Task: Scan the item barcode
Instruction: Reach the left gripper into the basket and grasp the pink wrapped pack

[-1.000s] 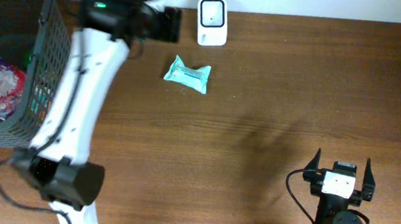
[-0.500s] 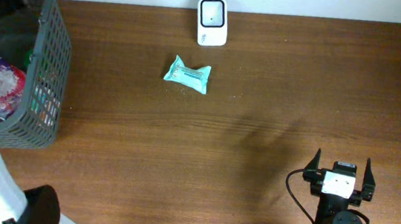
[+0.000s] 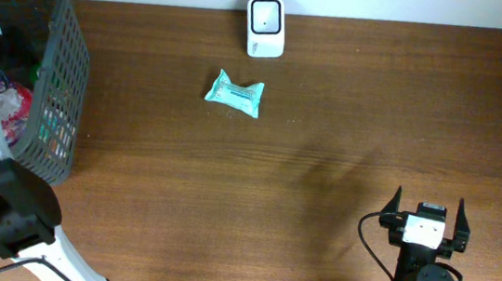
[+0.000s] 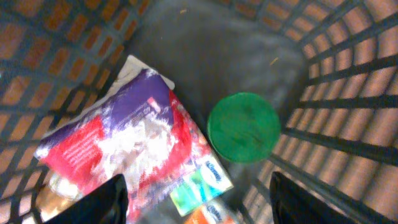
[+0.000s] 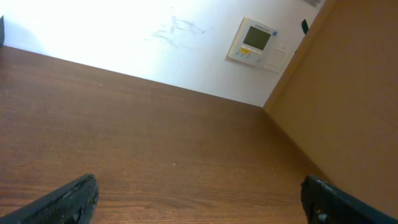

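Fingers on my left [image 4: 112,202] stand apart, open with nothing between them, and hang inside the basket [image 4: 348,93], pointing down at its floor. Straight ahead of them, nearer the left tip, lies a purple-and-red packet [image 4: 124,134], tilted. Ahead of the right tip sits a green round lid [image 4: 244,127], just beside that packet's edge. Between my two tips, lower down, small blue-green and white packets [image 4: 199,183] peek out from under the big one; I cannot read any of them. I touch none of these.

On my right, the fingers [image 5: 71,198] are spread as wide as they go and hold nothing. They hover low over bare tabletop [image 5: 155,137], aimed toward the wall, where a small white panel [image 5: 256,42] hangs.

From above, a teal packet [image 3: 234,94] lies flat on the tabletop, well apart from both pairs of fingers, off to the right of my left ones and far ahead-left of my right ones. Just beyond it, by the back edge, the white scanner [image 3: 266,27] sits.
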